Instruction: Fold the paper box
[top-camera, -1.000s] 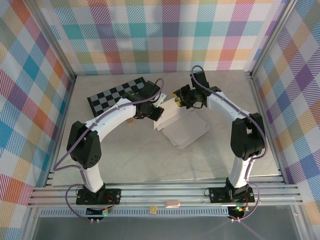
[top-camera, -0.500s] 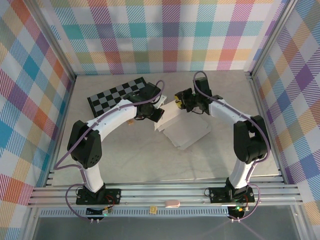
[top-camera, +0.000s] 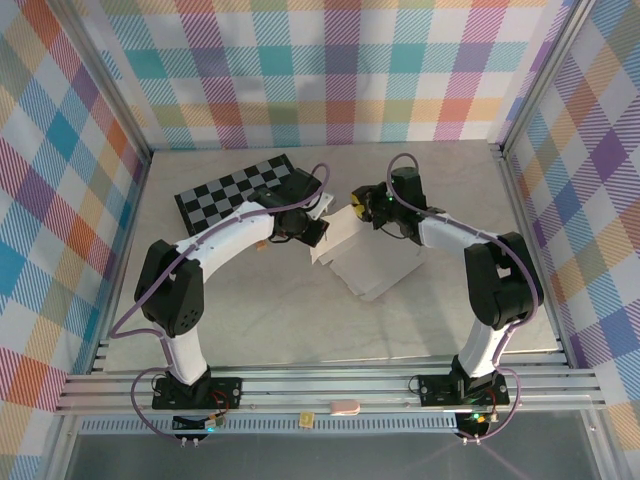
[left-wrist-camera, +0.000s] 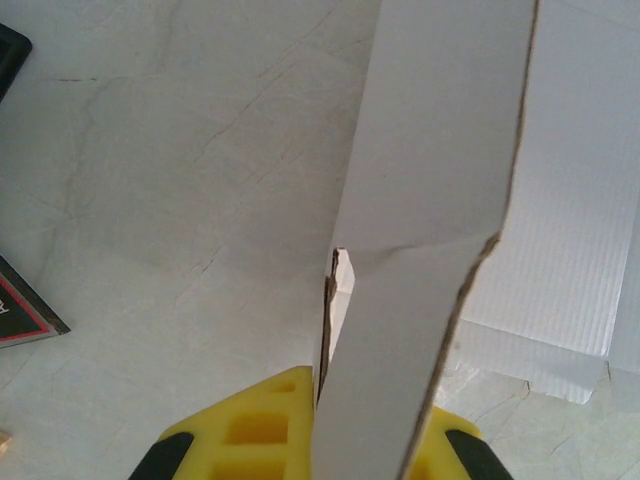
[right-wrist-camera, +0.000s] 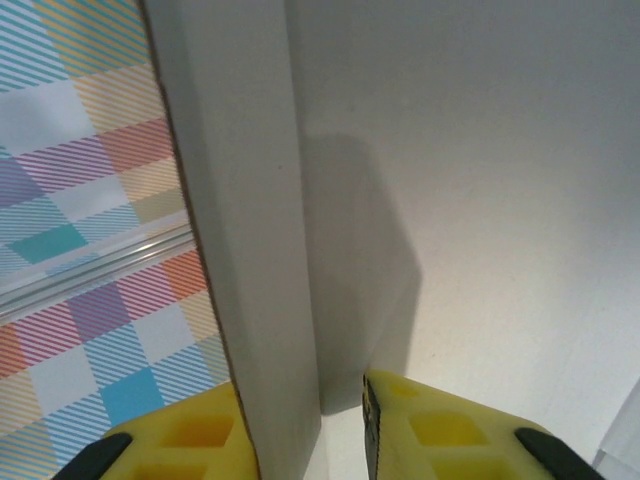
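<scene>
The white paper box (top-camera: 372, 262) lies partly folded in the middle of the table, its flaps raised at the far left side. My left gripper (top-camera: 314, 229) is at its left edge. In the left wrist view the yellow fingers (left-wrist-camera: 245, 435) of the left gripper (left-wrist-camera: 335, 445) are shut on an upright white flap (left-wrist-camera: 435, 170) with a torn brown edge. My right gripper (top-camera: 358, 206) is at the box's far corner. In the right wrist view the right gripper's part-open fingers stand around a folded cardboard flap (right-wrist-camera: 240, 220) that rests against the left finger (right-wrist-camera: 170, 445).
A black-and-grey checkered board (top-camera: 235, 186) lies at the back left, its corner (left-wrist-camera: 22, 310) beside the left gripper. A small tan piece (top-camera: 259, 243) lies under the left arm. Checked walls and metal rails (top-camera: 330, 385) enclose the table.
The right wrist has swung down and toward the right, keeping its gripper at the box's far flap. The left arm and the box have stayed nearly still.
</scene>
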